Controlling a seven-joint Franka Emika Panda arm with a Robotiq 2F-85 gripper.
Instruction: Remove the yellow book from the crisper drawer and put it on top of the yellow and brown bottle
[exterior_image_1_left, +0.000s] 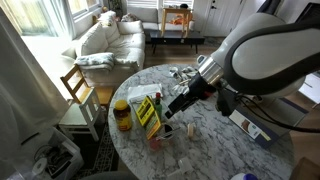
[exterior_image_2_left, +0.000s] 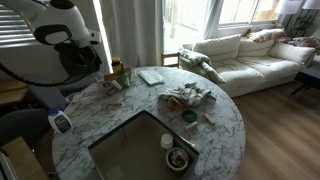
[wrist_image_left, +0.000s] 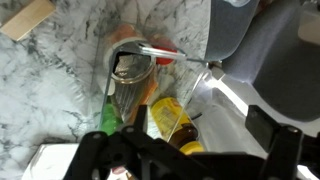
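marble table (exterior_image_1_left: 228, 152), yellow-lidded jar (exterior_image_1_left: 122, 114); sofa (exterior_image_1_left: 108, 40) only in exterior views

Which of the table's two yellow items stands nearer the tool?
The bright yellow upright item with black marks; the yellow-lidded amber jar stands farther away.

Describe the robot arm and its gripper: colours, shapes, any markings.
The glossy white robot arm is built of bulky, rounded shells separated by black joint bands, as both exterior views show. The black gripper at its end is dark and blocky, on a black wrist section. The pictures are too small to show any markings or cables.
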